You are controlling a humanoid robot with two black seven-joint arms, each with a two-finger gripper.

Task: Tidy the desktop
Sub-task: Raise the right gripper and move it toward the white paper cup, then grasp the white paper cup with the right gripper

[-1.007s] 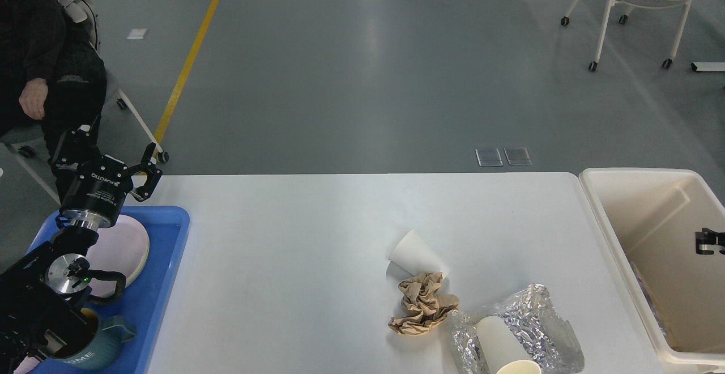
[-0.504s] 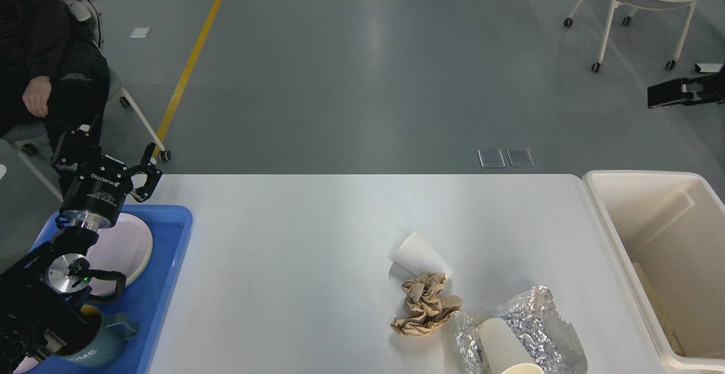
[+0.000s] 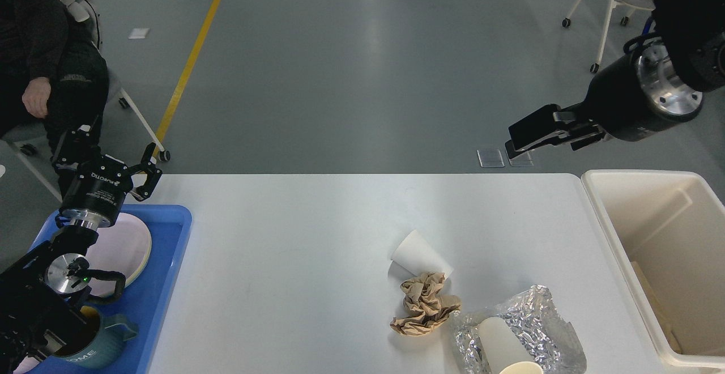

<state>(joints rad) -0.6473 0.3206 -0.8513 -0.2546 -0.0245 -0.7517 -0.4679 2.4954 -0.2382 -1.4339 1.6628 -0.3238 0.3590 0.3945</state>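
Tidying table [image 3: 317, 238]: cup [image 3: 418, 254], paper wad [image 3: 425, 304], foil [image 3: 538, 317] light, crushable; pinch cup rim gently. Left end effector [image 3: 113, 164] fingers apart, empty; right end effector [image 3: 518, 136] empty, open or closed unclear.

Blue tray [image 3: 170, 260]; cream bin [image 3: 634, 232]; chair [image 3: 614, 0].

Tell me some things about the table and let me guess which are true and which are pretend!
1. A crumpled brown paper lies on the white table. True.
2. Both paper cups stand upright. False: one cup lies tipped by the brown paper, the other cup lies on the foil.
3. A plate sits in the blue tray. True.
4. The right claw holds a cup. False: it hangs in the air beyond the table, holding nothing.
5. The mug is in the cream bin. False: it is in the blue tray.
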